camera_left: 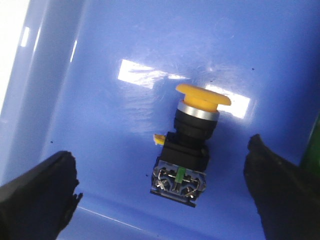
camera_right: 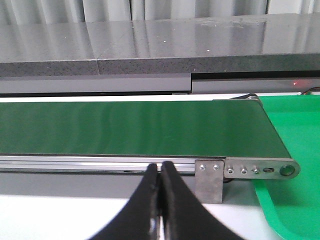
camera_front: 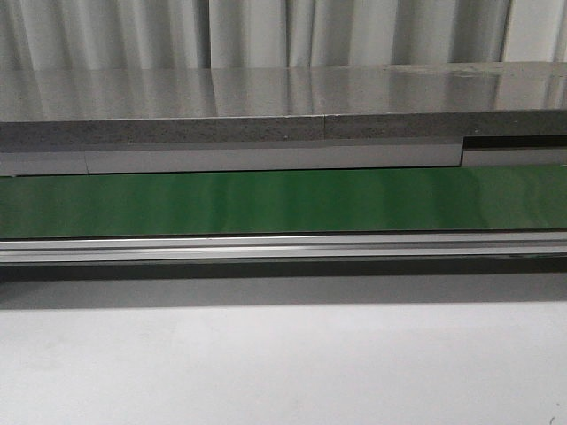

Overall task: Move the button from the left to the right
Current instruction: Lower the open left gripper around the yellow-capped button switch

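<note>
Between the left hand's (camera_left: pixel 162 192) spread fingers lies the button (camera_left: pixel 187 145), untouched; right hand (camera_right: pixel 161 200) pressed together

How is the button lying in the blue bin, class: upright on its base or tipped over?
Tipped over. The button lies on its side on the blue bin floor, yellow cap sideways.

Lighting: even, moderately bright | Glare: white patches on the blue bin floor (camera_left: pixel 150 45) around the button (camera_left: pixel 187 145); soft sheen on the green belt (camera_front: pixel 283 202) | Shadow: dark band under the belt rail (camera_front: pixel 283 248) | Focus: left gripper fingers (camera_left: pixel 35 195) blurred; front view slightly soft.
</note>
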`<state>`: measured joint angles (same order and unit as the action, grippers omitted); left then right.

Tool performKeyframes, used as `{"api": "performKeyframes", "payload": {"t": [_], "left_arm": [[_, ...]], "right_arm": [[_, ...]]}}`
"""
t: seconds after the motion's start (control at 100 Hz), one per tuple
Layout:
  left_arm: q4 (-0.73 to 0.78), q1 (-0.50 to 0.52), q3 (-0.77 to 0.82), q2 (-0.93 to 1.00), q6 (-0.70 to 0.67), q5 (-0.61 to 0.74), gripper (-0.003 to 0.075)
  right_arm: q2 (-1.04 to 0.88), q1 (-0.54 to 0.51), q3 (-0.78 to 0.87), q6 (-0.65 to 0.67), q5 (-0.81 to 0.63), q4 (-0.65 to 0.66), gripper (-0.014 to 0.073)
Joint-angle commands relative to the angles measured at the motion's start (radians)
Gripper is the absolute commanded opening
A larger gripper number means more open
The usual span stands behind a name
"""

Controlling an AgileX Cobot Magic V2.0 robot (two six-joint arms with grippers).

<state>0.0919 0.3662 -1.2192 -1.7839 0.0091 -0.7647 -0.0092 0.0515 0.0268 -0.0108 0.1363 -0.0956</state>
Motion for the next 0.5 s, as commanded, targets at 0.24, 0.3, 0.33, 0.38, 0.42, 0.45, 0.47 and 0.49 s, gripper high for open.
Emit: {"api": "performKeyframes", "payload": {"t": [0.24, 0.3, 0.33, 0.38, 0.42, 0.45, 0.47, 0.49], "left_arm": [[0.014, 0.003, -0.031, -0.051, -0.002, 0.038, 0.0640], [0.014, 0.003, -0.031, -0.066, -0.002, 0.047, 0.0640], [0.014, 0.003, -0.032, -0.073, -0.002, 0.054, 0.0640], [0.014, 0.003, -0.032, -0.087, -0.002, 0.057, 0.0640], [0.014, 0.003, -0.032, -0.095, -0.002, 0.062, 0.0640], [0.014, 0.003, -0.032, -0.101, -0.002, 0.065, 0.0640], [0.014, 0.003, -0.032, -0.106, -0.002, 0.066, 0.0640], [0.014, 0.003, -0.032, -0.110, -0.002, 0.067, 0.0640]], "right_arm": [[-0.016, -0.006, -0.018, -0.005, -0.080, 0.011, -0.0068], [-0.016, -0.006, -0.018, -0.005, -0.080, 0.011, -0.0068], [-0.016, -0.006, -0.018, -0.005, -0.080, 0.011, -0.0068], [-0.016, -0.006, -0.018, -0.005, -0.080, 0.011, -0.0068], [-0.016, -0.006, -0.018, -0.005, -0.080, 0.011, -0.0068], [-0.016, -0.006, -0.018, -0.005, -0.080, 0.011, -0.0068], [-0.016, -0.006, -0.018, -0.005, -0.080, 0.011, -0.0068], [-0.016, -0.006, -0.018, -0.005, -0.080, 0.011, -0.0068]]}}
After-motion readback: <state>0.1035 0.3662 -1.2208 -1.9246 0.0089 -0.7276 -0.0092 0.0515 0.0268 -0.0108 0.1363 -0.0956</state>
